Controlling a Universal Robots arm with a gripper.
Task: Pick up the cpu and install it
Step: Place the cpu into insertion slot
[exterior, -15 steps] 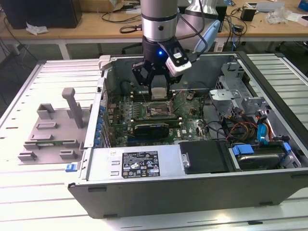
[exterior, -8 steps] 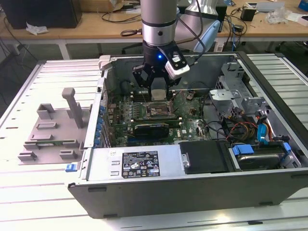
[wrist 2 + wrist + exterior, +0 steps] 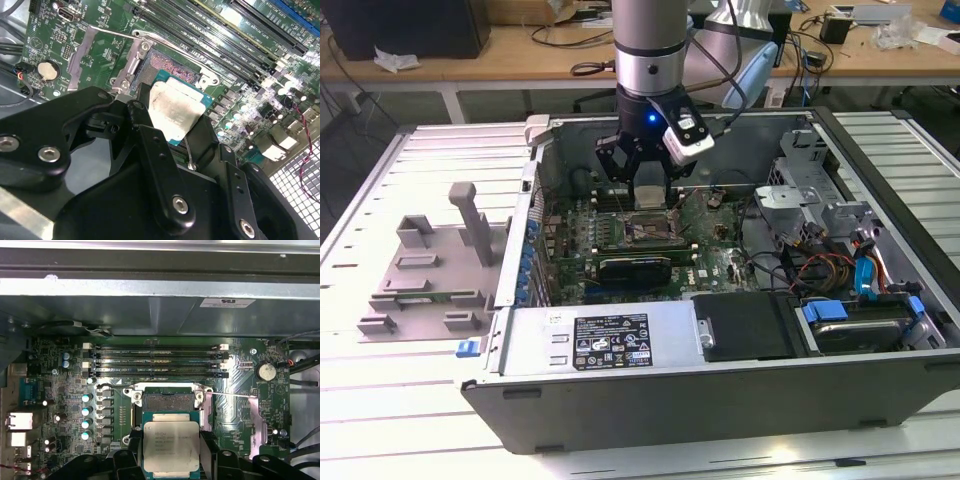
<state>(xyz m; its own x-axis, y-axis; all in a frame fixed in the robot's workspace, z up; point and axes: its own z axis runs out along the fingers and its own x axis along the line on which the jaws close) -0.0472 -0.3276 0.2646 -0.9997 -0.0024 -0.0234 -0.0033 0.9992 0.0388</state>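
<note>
The cpu is a flat square chip with a silver metal top and a thin pale-green edge. My gripper is shut on it, one black finger on each of two opposite sides. It hangs just off the open motherboard socket, whose contact field and raised metal frame show beyond the chip. The second wrist view shows the cpu tilted between the fingers over the socket. In the exterior view the gripper stands inside the open computer case, directly above the socket.
The case wall surrounds the motherboard. Memory slots lie beside the socket, and a coin battery sits nearby. A drive cage and cables fill the exterior view's right. A grey plastic fixture lies on the table outside the case.
</note>
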